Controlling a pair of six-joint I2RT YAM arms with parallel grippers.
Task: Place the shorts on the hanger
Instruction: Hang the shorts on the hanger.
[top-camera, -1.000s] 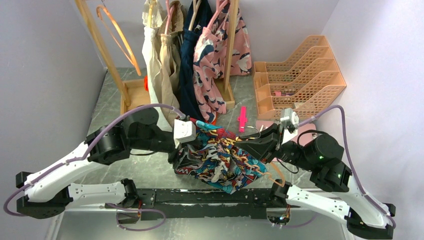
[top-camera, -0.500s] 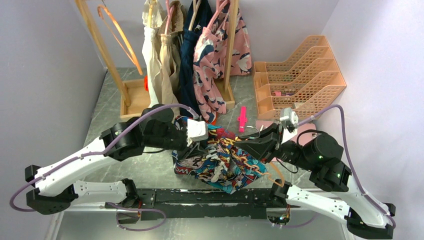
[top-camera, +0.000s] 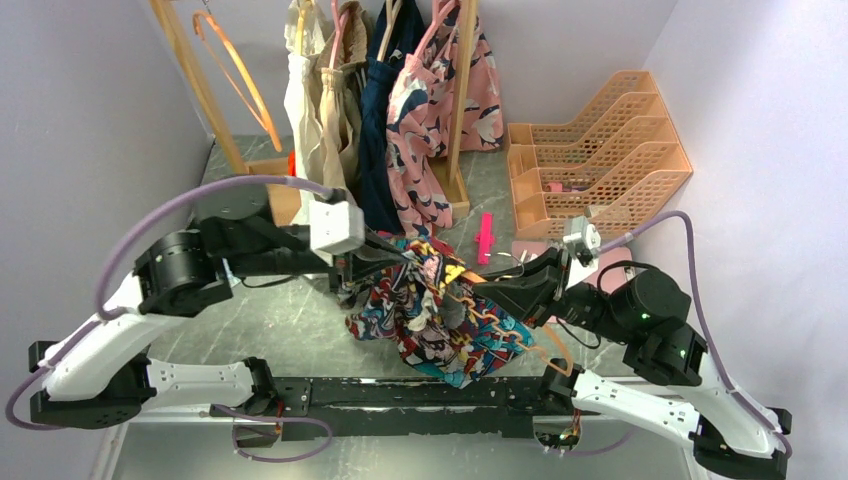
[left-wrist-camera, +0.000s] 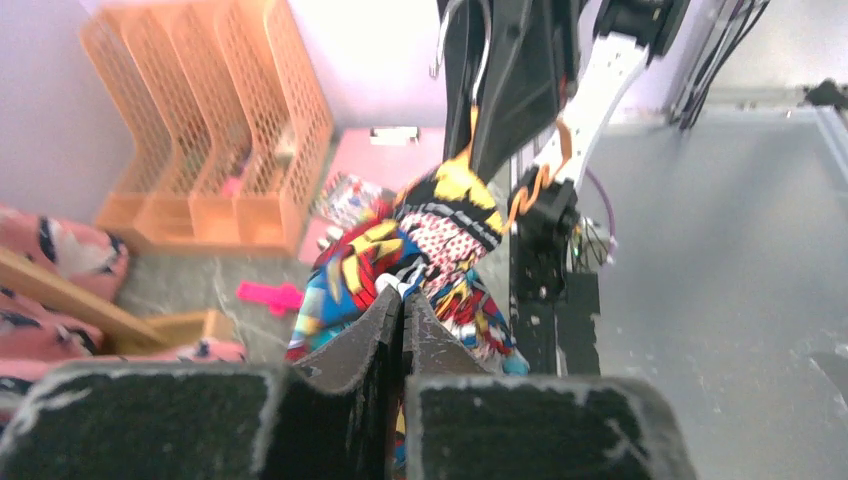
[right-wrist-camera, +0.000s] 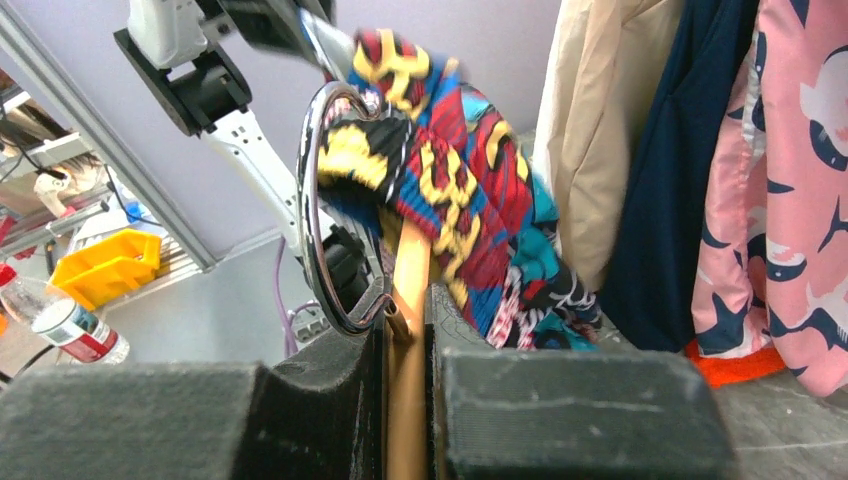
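Left arm has risen and swung back from its low reach at the near side of the shorts. Its gripper, seen parted a second ago, is now fully closed. A small fold of the printed fabric is nipped at the tips and drawn upward. The left upper part of the shorts has lifted with it, while the rest hangs as before from the raised hanger between the two arms, above the front middle of the table. Whether the lower hem touches the surface cannot be told. The right arm has not shifted. Its gripper is clamped on the neck of the tan hanger, just below the silver hook. In the right wrist view the cloth lies draped against the hook and the upper end of the hanger. Assessment: a hold on the garment is now established, so it can be pulled along the hanger. The fabric appears bunched near the hook rather than seated across the bar, so the task looks incomplete.
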